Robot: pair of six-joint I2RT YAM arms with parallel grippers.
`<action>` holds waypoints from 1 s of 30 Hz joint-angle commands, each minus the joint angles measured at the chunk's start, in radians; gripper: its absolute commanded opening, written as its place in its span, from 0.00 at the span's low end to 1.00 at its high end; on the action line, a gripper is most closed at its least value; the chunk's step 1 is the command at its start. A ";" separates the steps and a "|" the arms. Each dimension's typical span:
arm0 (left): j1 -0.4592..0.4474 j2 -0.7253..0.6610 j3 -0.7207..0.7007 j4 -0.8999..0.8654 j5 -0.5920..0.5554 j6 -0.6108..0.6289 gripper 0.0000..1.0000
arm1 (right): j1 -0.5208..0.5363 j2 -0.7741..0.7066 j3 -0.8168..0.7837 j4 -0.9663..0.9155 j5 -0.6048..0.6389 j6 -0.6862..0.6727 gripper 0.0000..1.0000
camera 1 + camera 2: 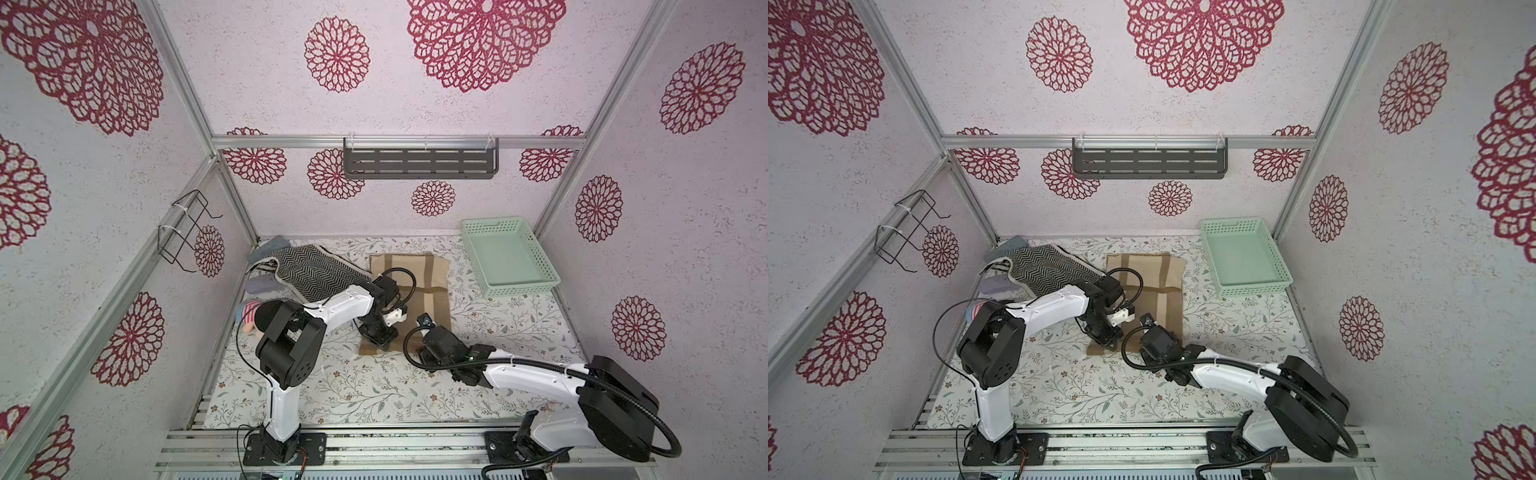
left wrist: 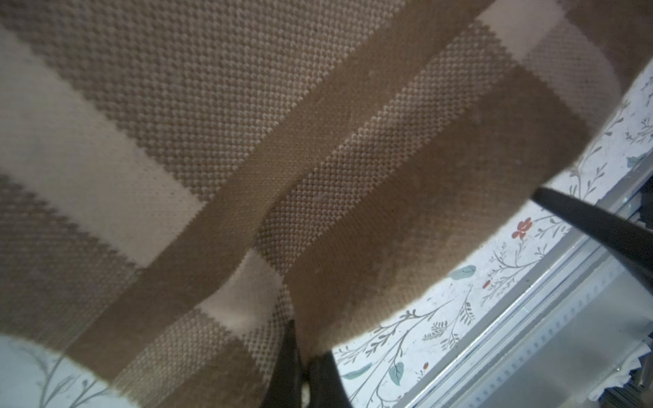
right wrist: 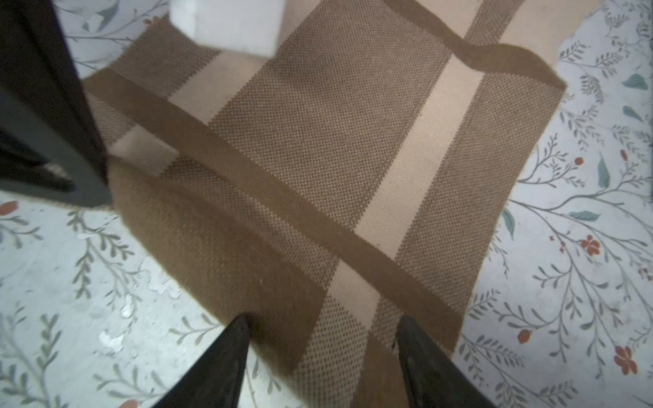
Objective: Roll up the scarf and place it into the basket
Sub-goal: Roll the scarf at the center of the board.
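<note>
L pincer (image 2: 301, 348) tipped down, nipping scarf (image 2: 318, 141)

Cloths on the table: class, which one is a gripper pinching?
The tan plaid scarf, pinched at its near edge by the left gripper; the black-and-white herringbone cloth is in no gripper.

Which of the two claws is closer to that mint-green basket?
Right. The right gripper, open, straddles the brown scarf's near edge on the basket's side; the left gripper, shut on the scarf's near corner, sits farther from it.
</note>
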 commanded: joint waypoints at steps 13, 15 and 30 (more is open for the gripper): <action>0.067 0.054 0.077 -0.078 0.055 0.084 0.00 | 0.013 -0.070 -0.031 0.057 -0.105 -0.085 0.74; 0.072 0.044 0.077 -0.084 0.061 0.091 0.00 | 0.013 -0.053 -0.041 0.066 -0.100 -0.079 0.75; 0.092 0.039 0.092 -0.126 0.067 0.120 0.00 | 0.040 0.065 -0.043 0.116 -0.065 -0.062 0.76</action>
